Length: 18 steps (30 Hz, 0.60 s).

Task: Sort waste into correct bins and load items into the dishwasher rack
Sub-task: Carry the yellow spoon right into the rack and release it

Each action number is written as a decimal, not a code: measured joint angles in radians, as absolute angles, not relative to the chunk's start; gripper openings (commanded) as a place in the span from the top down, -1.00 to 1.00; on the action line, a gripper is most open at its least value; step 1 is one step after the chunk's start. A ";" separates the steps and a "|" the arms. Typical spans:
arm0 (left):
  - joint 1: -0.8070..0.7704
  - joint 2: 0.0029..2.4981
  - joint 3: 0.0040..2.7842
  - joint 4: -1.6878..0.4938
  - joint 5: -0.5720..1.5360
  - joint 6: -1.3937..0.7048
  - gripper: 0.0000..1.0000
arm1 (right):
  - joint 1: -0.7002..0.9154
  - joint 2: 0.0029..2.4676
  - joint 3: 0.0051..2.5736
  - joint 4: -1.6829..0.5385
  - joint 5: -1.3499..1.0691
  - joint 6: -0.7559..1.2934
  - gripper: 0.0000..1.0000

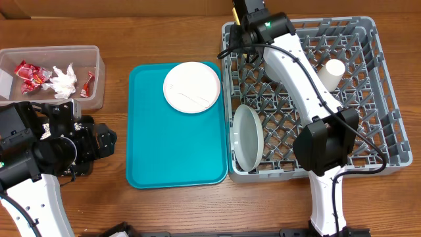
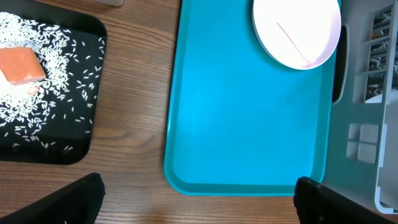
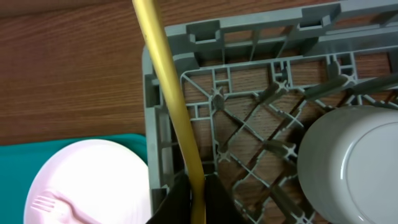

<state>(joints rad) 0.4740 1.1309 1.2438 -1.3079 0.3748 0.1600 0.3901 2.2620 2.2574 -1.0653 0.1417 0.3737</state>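
Observation:
My right gripper (image 3: pixel 198 205) is shut on a yellow cutlery handle (image 3: pixel 165 81) over the back left corner of the grey dishwasher rack (image 1: pixel 388 105); it also shows in the overhead view (image 1: pixel 242 29). In the rack are a grey bowl (image 3: pixel 351 165), an upright grey plate (image 1: pixel 247 138) and a white cup (image 1: pixel 333 74). A pinkish-white plate (image 1: pixel 191 87) holding a white fork (image 1: pixel 191 99) lies on the teal tray (image 1: pixel 174 151). My left gripper (image 2: pixel 199 199) is open and empty over the table. Rice (image 2: pixel 25 99) and an orange cube (image 2: pixel 22 64) lie in the black tray (image 2: pixel 56 149).
The clear tub (image 1: pixel 99 72) at the back left holds red wrappers (image 1: pixel 29 74) and a white napkin (image 1: pixel 64 82). My left arm covers most of the black tray in the overhead view. The teal tray touches the rack's left wall.

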 measured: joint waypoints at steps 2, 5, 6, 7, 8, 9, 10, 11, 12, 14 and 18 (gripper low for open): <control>0.474 1.131 1.244 -1.308 0.374 0.160 -1.00 | 0.397 2.262 2.246 -1.054 0.141 0.377 0.92; 0.474 1.131 1.244 -1.308 0.375 0.160 -0.99 | 0.407 2.262 2.204 -1.023 0.140 0.389 0.92; 0.474 1.131 1.244 -1.308 0.375 0.160 -1.00 | 0.409 2.262 2.189 -1.011 0.139 0.395 0.92; 0.474 1.131 1.244 -1.308 0.374 0.160 -0.99 | 0.411 2.262 2.177 -1.005 0.138 0.402 0.92; 0.474 1.131 1.244 -1.308 0.375 0.160 -1.00 | 0.411 2.262 2.163 -1.002 0.138 0.414 0.92; 0.474 1.131 1.244 -1.308 0.375 0.160 -0.99 | 0.412 2.262 2.152 -0.998 0.138 0.425 0.92; 0.474 1.131 1.244 -1.308 0.375 0.160 -0.99 | 0.412 2.262 2.144 -0.996 0.138 0.435 0.92; 0.474 1.131 1.244 -1.308 0.374 0.160 -1.00 | 0.412 2.262 2.139 -0.995 0.138 0.443 0.92; 0.474 1.131 1.244 -1.308 0.375 0.160 -1.00 | 0.412 2.262 2.136 -0.997 0.138 0.452 0.92; 0.474 1.131 1.244 -1.308 0.374 0.160 -1.00 | 0.412 2.262 2.135 -0.999 0.139 0.468 0.92; 0.474 1.131 1.244 -1.308 0.375 0.160 -0.99 | 0.412 2.262 2.135 -1.011 0.139 0.482 0.91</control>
<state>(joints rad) 0.4740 1.1309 1.2438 -1.3079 0.3748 0.1600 0.4122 2.2620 2.1353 -1.0115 0.1394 0.4816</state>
